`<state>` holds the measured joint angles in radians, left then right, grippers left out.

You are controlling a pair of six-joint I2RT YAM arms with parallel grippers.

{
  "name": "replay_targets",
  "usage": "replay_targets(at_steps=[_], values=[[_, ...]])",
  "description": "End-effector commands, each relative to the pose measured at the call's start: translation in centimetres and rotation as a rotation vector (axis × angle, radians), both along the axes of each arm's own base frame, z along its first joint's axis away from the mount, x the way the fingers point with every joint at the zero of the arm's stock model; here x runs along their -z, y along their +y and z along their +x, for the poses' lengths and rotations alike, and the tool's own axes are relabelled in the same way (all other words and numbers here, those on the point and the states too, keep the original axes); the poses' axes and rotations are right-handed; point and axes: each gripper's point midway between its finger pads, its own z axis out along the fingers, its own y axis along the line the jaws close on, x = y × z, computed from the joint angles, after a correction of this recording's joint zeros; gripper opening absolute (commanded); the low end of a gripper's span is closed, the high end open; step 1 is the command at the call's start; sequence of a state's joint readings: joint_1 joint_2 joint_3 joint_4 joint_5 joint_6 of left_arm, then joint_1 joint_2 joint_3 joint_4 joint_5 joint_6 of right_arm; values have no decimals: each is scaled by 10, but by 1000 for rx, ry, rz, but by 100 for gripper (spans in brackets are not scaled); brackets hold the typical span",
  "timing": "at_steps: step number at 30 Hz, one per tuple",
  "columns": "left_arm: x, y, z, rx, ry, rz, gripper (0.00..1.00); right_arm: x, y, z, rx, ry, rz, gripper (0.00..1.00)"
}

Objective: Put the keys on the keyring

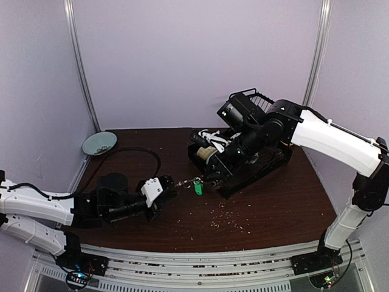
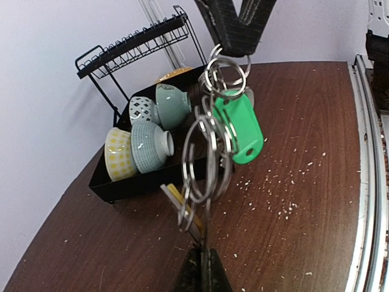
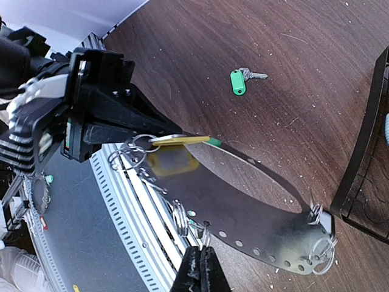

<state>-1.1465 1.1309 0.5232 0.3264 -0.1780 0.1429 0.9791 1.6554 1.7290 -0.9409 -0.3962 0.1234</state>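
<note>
While both are clamped shut | left tool [image 3: 154, 135] pinches yellow key [image 3: 179, 140] | right tool [image 2: 234, 44] grips keyring [image 2: 213, 158]

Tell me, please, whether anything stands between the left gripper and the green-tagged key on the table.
Nothing visible does: the green-tagged key lies alone on the table, apart from the left gripper, itself shut on a yellow-headed key.

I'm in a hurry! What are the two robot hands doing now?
Left gripper: closed on the yellow key.
Right gripper: closed on the key bunch.
</note>
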Motion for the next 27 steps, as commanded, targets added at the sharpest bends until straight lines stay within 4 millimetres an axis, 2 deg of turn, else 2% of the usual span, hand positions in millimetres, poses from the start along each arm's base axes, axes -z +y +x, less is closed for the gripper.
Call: replay_targets(at_steps=[1, 7, 9, 13, 15, 18, 22, 27], values=[[-62, 20, 16, -159, -240, -135, 0, 17, -6, -7, 43, 73, -72, 0], [-71, 13, 1, -111, -376, -59, 0, 29, -12, -3, 71, 89, -147, 0], [-69, 12, 1, -129, -397, -22, 0, 25, -11, 1, 83, 69, -140, 0], [-61, 17, 4, -158, -382, -12, 0, 6, -4, 9, 101, 19, -60, 26], [-54, 18, 5, -167, -358, -12, 0, -5, -3, 15, 111, -14, -22, 34], [-44, 23, 9, -206, -320, 6, 0, -18, -9, 24, 146, -58, 8, 40], [-29, 43, 26, -359, -305, 69, 0, -35, -20, 37, 209, -119, 61, 41], [-19, 90, 56, -644, -374, 254, 0, -50, -39, 50, 295, -193, 119, 43]])
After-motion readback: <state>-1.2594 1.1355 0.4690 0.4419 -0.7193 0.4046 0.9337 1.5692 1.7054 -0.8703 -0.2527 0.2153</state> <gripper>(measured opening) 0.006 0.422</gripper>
